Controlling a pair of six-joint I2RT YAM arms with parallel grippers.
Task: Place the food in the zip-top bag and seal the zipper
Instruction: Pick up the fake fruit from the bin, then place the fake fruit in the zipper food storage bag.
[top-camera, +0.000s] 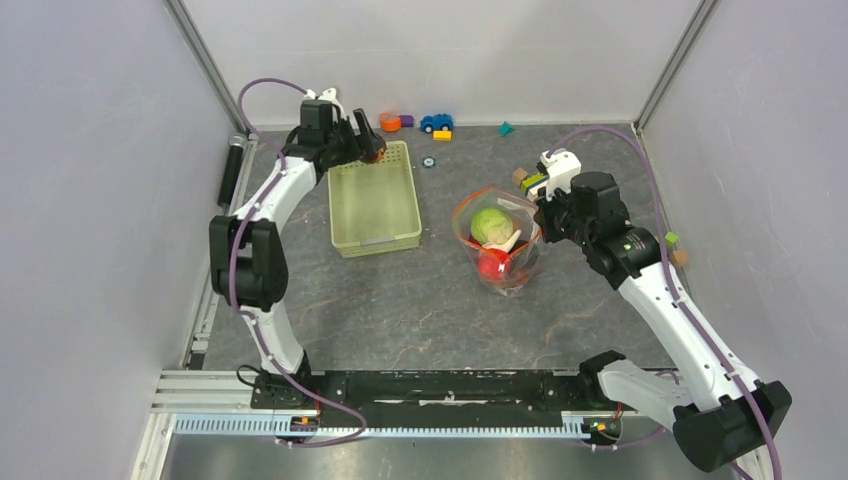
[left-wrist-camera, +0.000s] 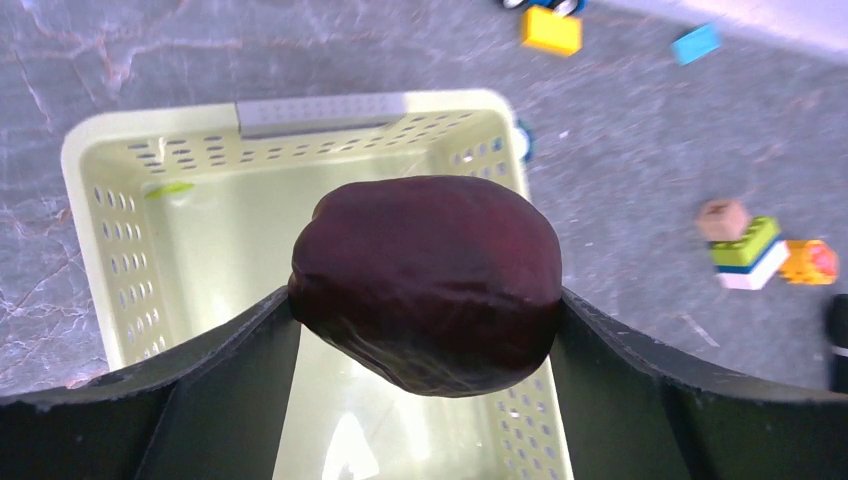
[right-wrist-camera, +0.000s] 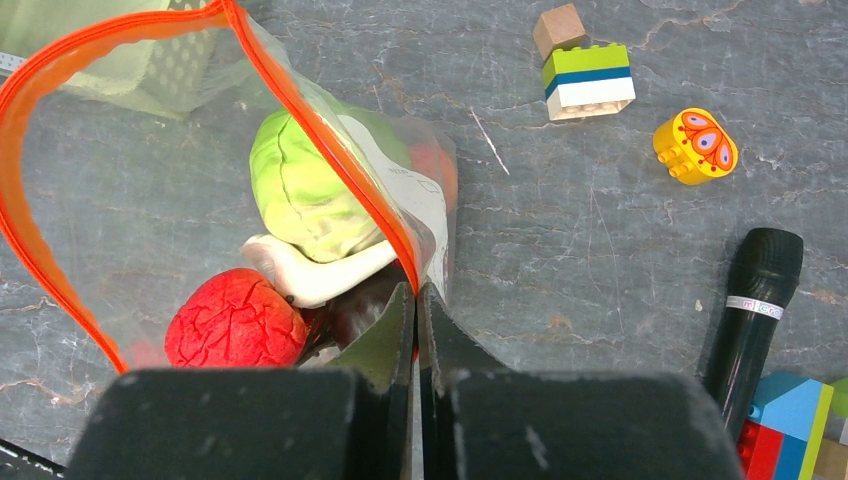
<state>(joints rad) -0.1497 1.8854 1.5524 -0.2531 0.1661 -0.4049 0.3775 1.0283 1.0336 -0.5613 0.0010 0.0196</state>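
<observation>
My left gripper (top-camera: 368, 142) is shut on a dark purple food piece (left-wrist-camera: 428, 282) and holds it above the far end of the pale green basket (top-camera: 375, 200). The clear zip-top bag (top-camera: 497, 240) stands open at the table's middle, with a green cabbage (top-camera: 491, 224) and red fruit (top-camera: 492, 263) inside. My right gripper (right-wrist-camera: 416, 295) is shut on the bag's orange-red zipper (right-wrist-camera: 300, 110) at its right rim and holds the mouth open. The right wrist view shows the cabbage (right-wrist-camera: 300, 185) and a red fruit (right-wrist-camera: 232, 320) in the bag.
The basket (left-wrist-camera: 130, 230) looks empty below the purple piece. Toy blocks (top-camera: 390, 121) and a blue car (top-camera: 435, 122) lie along the far wall. More blocks (right-wrist-camera: 588, 78) and a black cylinder (right-wrist-camera: 752, 305) lie right of the bag. A yellow block (right-wrist-camera: 695, 146) lies nearby.
</observation>
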